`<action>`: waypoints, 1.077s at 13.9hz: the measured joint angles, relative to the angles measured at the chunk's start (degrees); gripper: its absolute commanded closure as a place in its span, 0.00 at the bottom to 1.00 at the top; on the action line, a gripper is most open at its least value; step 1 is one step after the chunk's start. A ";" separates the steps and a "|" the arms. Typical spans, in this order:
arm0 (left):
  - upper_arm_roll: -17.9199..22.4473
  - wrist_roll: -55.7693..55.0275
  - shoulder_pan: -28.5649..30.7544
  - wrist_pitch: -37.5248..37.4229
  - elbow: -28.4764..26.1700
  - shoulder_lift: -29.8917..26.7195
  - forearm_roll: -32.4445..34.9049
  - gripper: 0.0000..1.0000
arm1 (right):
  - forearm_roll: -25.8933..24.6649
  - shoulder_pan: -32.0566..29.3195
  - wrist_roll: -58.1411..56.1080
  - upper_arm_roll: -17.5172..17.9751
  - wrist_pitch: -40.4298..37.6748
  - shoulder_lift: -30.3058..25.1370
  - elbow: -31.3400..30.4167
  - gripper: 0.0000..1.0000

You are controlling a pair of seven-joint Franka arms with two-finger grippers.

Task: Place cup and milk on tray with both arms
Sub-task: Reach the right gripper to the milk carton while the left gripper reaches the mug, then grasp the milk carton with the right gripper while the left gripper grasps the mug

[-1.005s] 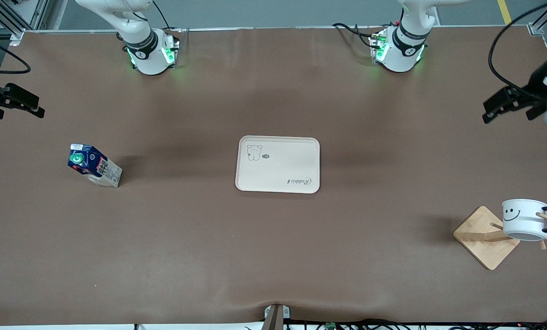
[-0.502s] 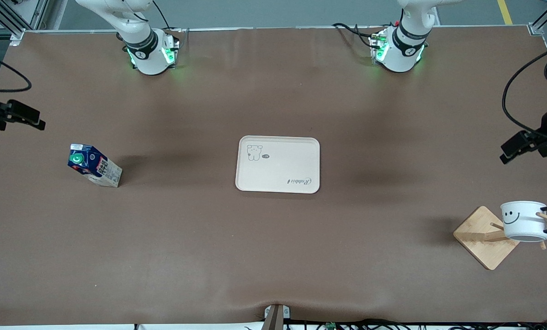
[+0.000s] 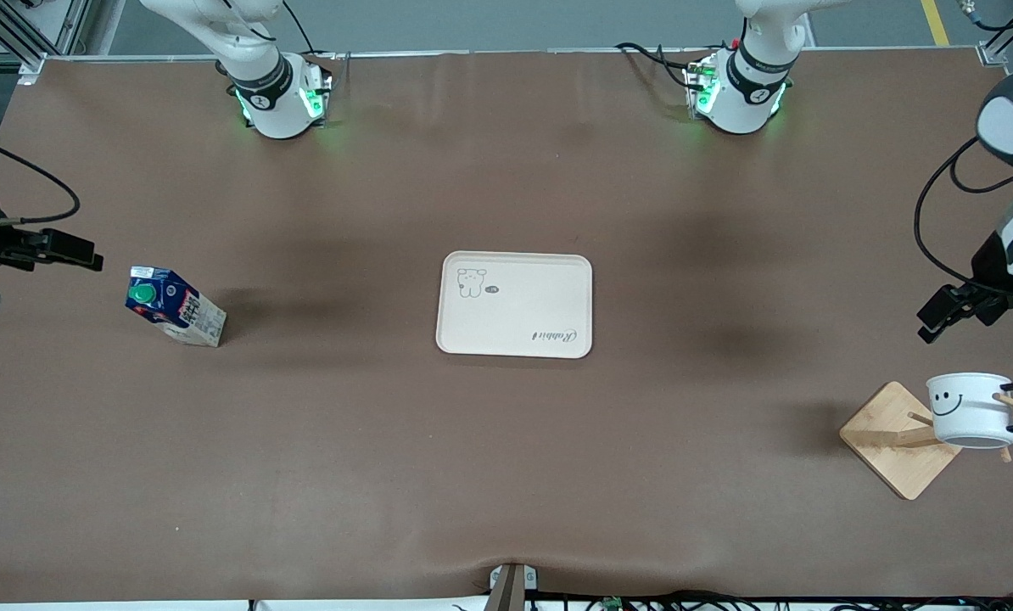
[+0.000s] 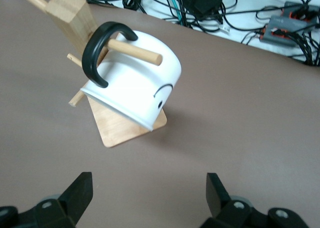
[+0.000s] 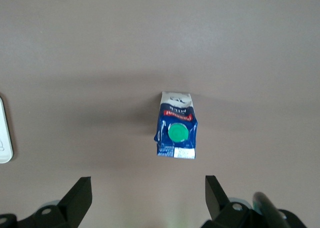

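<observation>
My left pincer [image 3: 939, 316] hangs open over the desk [image 3: 506, 475], at 11 o'clock from the cup [image 3: 971, 408] on its wooden rack [image 3: 899, 439]. My right pincer [image 3: 72, 251] hangs open at 10 o'clock from the milk [image 3: 174, 306]. The tray [image 3: 515, 304] sits mid-desk with nothing on it
</observation>
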 measured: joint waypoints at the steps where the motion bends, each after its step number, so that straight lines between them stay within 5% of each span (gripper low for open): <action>1: 0.00 -0.10 0.17 3.99 -2.29 0.01 -0.07 0.00 | 0.00 0.00 -0.01 0.00 0.44 0.79 -0.01 0.00; 6: 0.00 -0.30 0.67 14.80 -7.91 0.51 -0.25 0.00 | 0.00 -0.50 -0.01 -0.06 0.33 6.54 -0.43 0.00; 15: 0.00 -0.17 1.22 20.58 -3.23 8.06 -0.25 0.00 | -0.05 -4.09 -4.54 -0.26 13.43 8.10 -13.15 0.00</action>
